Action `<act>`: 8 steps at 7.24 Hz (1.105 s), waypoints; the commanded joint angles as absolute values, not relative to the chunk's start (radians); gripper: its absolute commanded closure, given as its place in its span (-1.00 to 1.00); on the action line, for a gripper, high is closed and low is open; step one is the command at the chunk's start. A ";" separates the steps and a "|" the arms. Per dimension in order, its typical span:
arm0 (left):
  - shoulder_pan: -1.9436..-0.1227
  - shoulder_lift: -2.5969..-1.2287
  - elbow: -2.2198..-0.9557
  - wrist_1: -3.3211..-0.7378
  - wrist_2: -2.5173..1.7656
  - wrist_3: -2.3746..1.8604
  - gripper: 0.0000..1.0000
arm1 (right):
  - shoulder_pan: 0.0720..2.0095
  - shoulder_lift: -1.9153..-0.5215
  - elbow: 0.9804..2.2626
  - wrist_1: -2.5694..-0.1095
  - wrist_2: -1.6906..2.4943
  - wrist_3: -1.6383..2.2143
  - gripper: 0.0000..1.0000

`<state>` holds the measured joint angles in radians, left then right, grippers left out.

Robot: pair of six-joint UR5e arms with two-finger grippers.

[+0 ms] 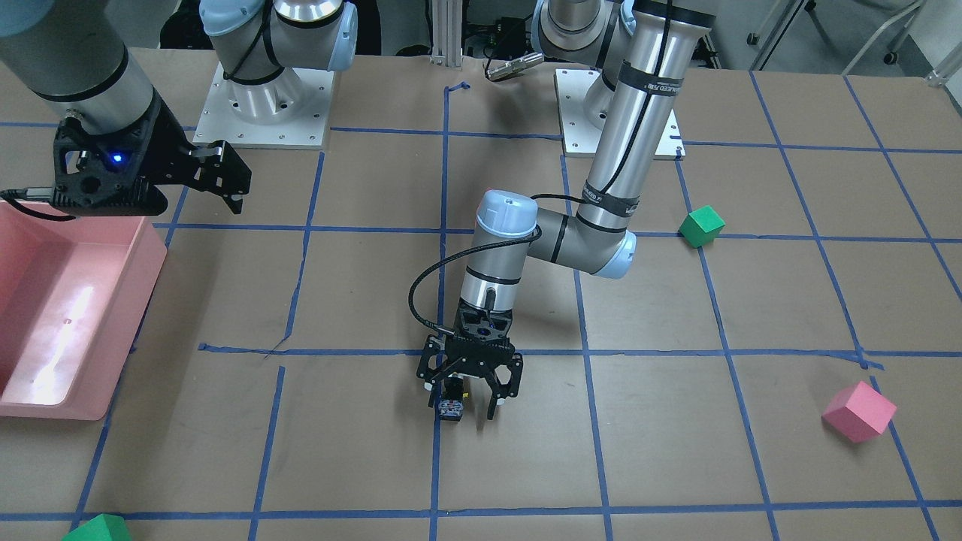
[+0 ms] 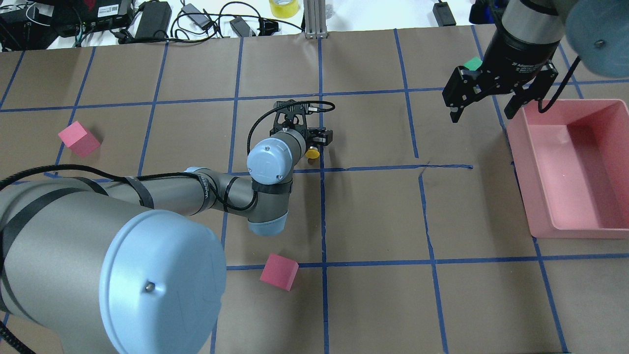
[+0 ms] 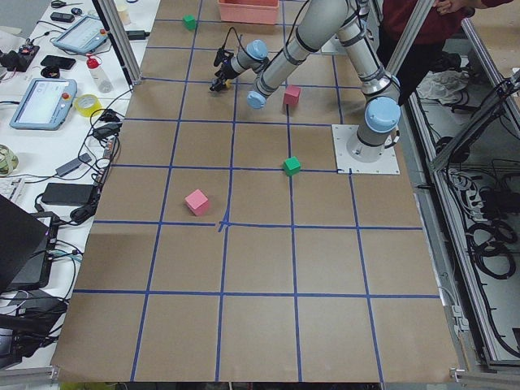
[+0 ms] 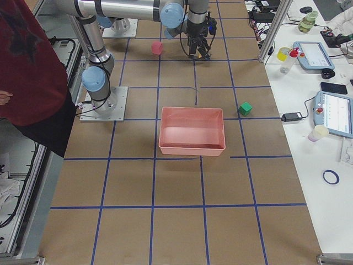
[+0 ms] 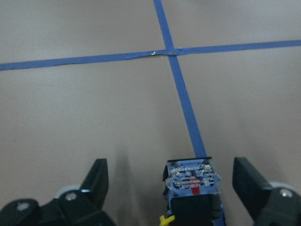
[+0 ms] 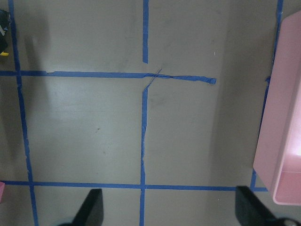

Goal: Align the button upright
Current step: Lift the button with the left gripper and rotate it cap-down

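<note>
— Yellow cap (image 2: 311,153) at the palm end, whitish contact block (image 5: 194,178) out by the fingertips. So the button (image 5: 193,190) is lying on its side, not standing?

— That is how it reads. It rests on the counter (image 5: 84,99) inside the left gripper (image 5: 169,169), whose fingers are spread wide and touch nothing. It sits nearer one finger than the other, right on the blue tape line (image 5: 186,103).

— What worries you from here?

— Mostly that off-centre position. If the fingers close as they stand, the nearer one meets the black body first. I'd expect it to push or roll the button across the counter before the other finger arrives, and a round body slips easily.

— And if the grasp holds?

— The button could pivot between the pads while the wrist turns, ending up tilted instead of square on its base. The cap is wider than the body, so I judge it top-heavy. Released with any lean, it may topple.

— How does the base look?

— Squarish, with metal terminals and a red mark on its end face. It seems flat enough to stand on.

— And the other arm?

— The right gripper (image 2: 482,115) hangs spread and empty, well apart, just beside the pink bin (image 2: 540,196).
</note>
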<state>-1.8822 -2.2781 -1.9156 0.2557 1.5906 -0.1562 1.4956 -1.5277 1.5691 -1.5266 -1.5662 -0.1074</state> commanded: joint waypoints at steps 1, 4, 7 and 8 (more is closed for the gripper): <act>-1.882 -2.278 -1.927 0.252 1.589 -0.155 -0.87 | 1.494 -1.528 1.569 -1.526 -1.568 -0.110 -1.00; -1.882 -2.267 -1.940 0.245 1.569 -0.172 -0.73 | 1.496 -1.531 1.577 -1.526 -1.566 -0.107 -1.00; -1.882 -2.263 -1.979 0.247 1.565 -0.184 -0.72 | 1.496 -1.531 1.583 -1.508 -1.565 -0.107 -1.00; -1.882 -2.261 -1.992 0.248 1.563 -0.186 -0.64 | 1.496 -1.531 1.585 -1.508 -1.563 -0.107 -1.00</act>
